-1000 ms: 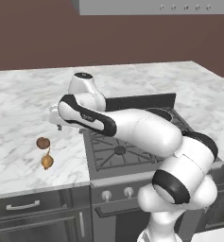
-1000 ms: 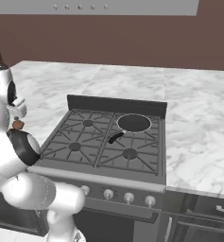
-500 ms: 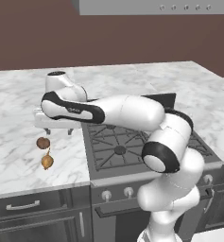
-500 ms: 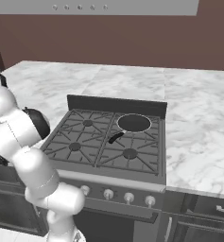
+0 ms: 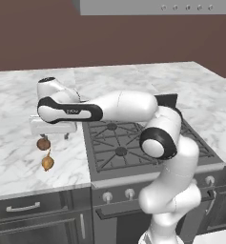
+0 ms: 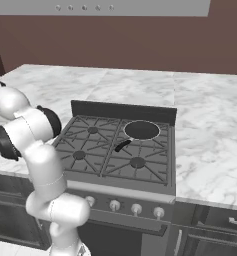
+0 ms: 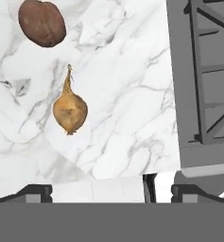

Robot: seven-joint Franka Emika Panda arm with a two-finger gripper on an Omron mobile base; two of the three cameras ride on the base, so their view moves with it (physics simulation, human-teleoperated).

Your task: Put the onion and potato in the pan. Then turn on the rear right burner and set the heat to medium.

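onion: judged light and firm, with a dry papery skin likely to slip between hard fingers; the rounded belly is the place to take hold, across its widest part, since the thin stem looks too frail to bear a pinch. small golden-tan bulb, stem tapering to a point toward the top of the hand view, blunt root end toward the bottom. lies on the marble counter, left of centre in the hand view; in the left base view it sits at centre left, near the counter's front edge.

potato: judged a little heavier, hard, rough enough to grip well; take across the middle. dark reddish-brown lump, no stem, upper left of the hand view, apart from the onion but near its stem tip.

gripper: fingers spread as wide as they go, nothing between them, hanging over the counter above the potato in the left base view; the onion lies just in front of it.

pan: small dark skillet with pale rim and short black handle, on the stove, centre of the right base view, well apart from both vegetables.
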